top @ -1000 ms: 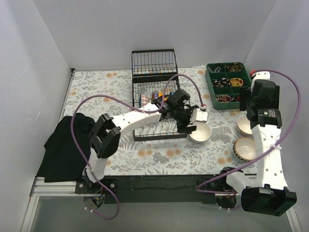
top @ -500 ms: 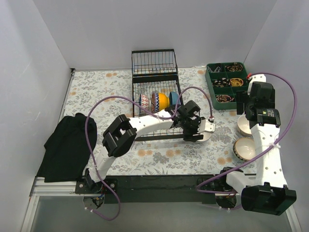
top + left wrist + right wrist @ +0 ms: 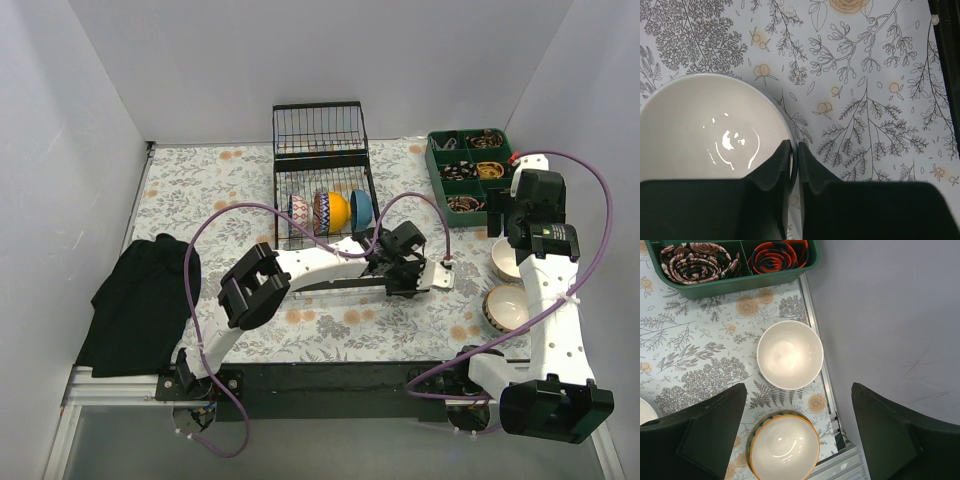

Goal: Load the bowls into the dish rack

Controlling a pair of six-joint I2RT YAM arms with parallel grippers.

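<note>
The right hand [image 3: 797, 390] hangs over the flower-printed desk [image 3: 700, 340] with its two dark fingers [image 3: 705, 440] spread wide at the lower corners of the view, touching nothing. Between them a plain white bowl [image 3: 790, 355] sits upright near the grey wall [image 3: 890, 315], and just below it, apart from it, stands a cream bowl [image 3: 784, 446] with an orange and green rim, near the metal rail [image 3: 840, 460] at the desk's edge. A green tray [image 3: 735, 284] along the top holds a brown patterned roll [image 3: 695, 262] and a red-and-dark roll [image 3: 777, 255] in adjoining compartments, and a sliver of a third bowl [image 3: 643, 411] shows at the left edge.
</note>
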